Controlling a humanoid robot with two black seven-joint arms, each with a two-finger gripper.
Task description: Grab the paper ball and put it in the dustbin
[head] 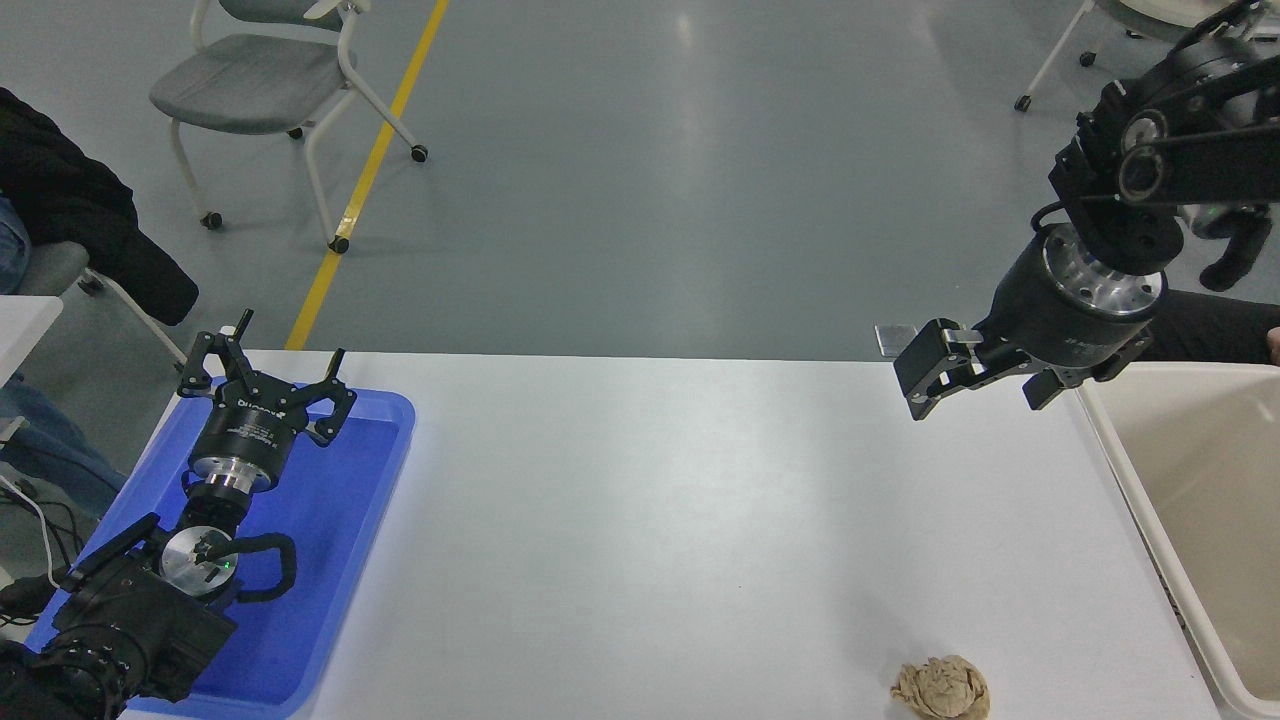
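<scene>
Nothing is done yet, I judge: the crumpled tan-brown paper ball (941, 688) lies on the white desk (640, 520) at the frame's bottom edge, right of centre. My right gripper (925, 385), released and empty, hangs at upper right, well apart from it, beside the cream-beige plastic dustbin (1130, 470). Grasp, carry and drop remain.

White print shows on the left gripper (268, 372) body, too small and blurred to read.
</scene>
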